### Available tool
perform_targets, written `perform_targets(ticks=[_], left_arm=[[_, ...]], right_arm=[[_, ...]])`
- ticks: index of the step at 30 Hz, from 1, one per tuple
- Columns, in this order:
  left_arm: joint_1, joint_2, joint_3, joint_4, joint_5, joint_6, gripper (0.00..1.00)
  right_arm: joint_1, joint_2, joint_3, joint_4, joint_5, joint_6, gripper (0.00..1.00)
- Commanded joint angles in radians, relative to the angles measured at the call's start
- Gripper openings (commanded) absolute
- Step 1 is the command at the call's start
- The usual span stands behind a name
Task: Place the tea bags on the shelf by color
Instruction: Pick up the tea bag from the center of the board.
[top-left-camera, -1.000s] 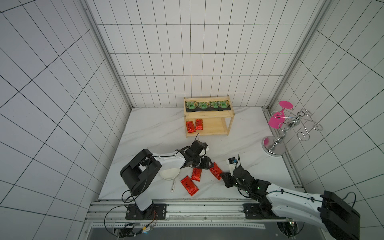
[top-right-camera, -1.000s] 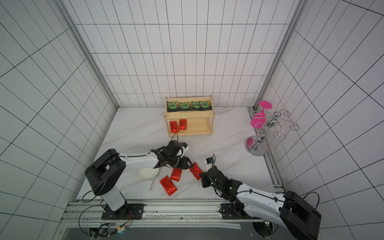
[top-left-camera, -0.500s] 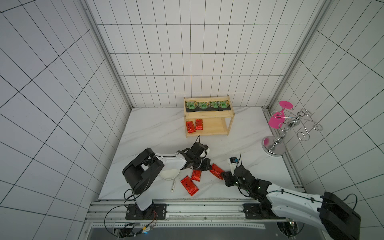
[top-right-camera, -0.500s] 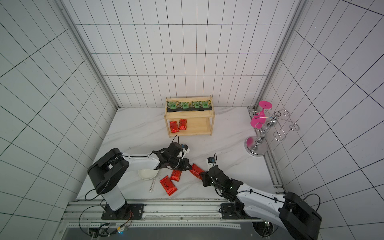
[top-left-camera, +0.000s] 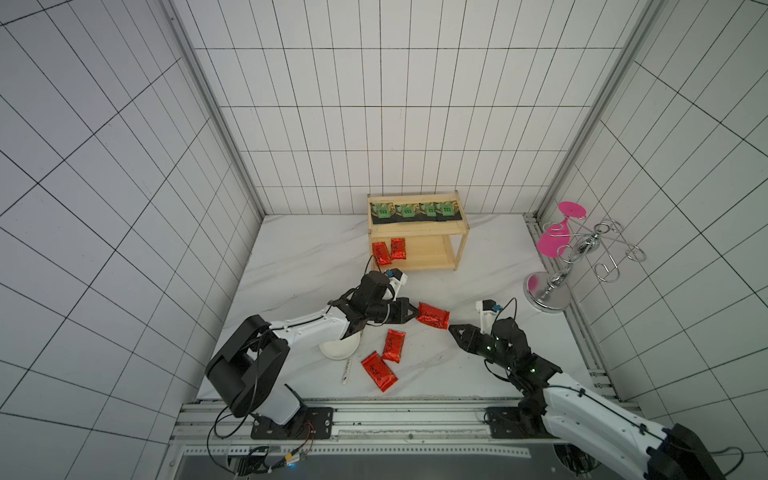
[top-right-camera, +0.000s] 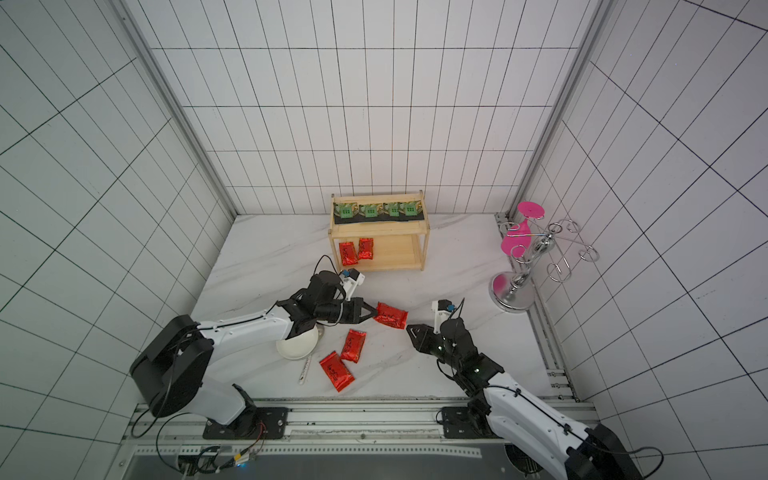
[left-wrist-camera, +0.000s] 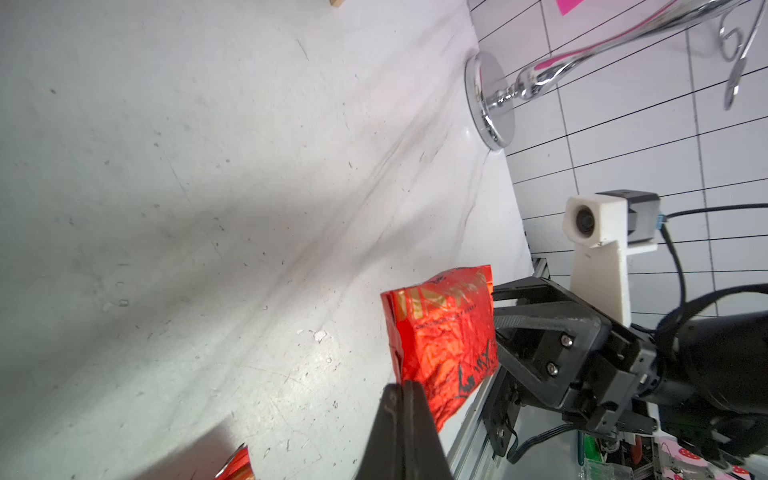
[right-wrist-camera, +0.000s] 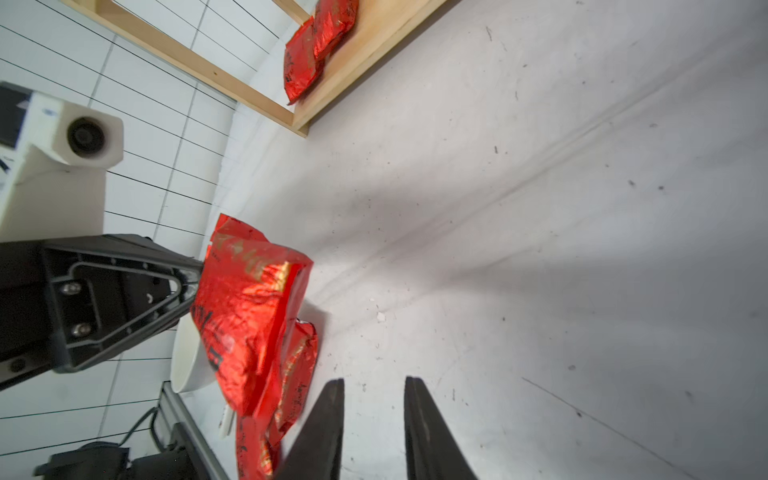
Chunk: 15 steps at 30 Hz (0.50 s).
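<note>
One crinkled red foil pouch (top-left-camera: 433, 315) pinched in left end effector (top-left-camera: 416, 312), right end effector (top-left-camera: 450, 328) parted, empty

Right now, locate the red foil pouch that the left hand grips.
In a top view, the oblong shiny red foil pouch is pinched in the left hand at mid-table, just short of the right hand.
</note>
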Motion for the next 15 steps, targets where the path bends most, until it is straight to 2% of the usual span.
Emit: perform_targets(ticks=[1, 4, 6, 15], left_arm=[[0.014, -0.024, -0.02, 0.08, 0.058, -0.029, 0.0], [0.022, -0.036, -0.025, 0.078, 0.062, -0.024, 0.0], [0.028, -0.04, -0.03, 0.081, 0.067, -0.021, 0.0], [0.031, -0.065, -0.05, 0.121, 0.073, -0.041, 0.0]], right_arm=[[-0.096, 0.035, -0.032, 0.208, -0.238, 0.15, 0.35], [-0.156, 0.067, -0.029, 0.3, -0.325, 0.203, 0.38], [-0.177, 0.068, -0.034, 0.33, -0.332, 0.218, 0.38], [-0.173, 0.155, -0.022, 0.432, -0.366, 0.265, 0.37]])
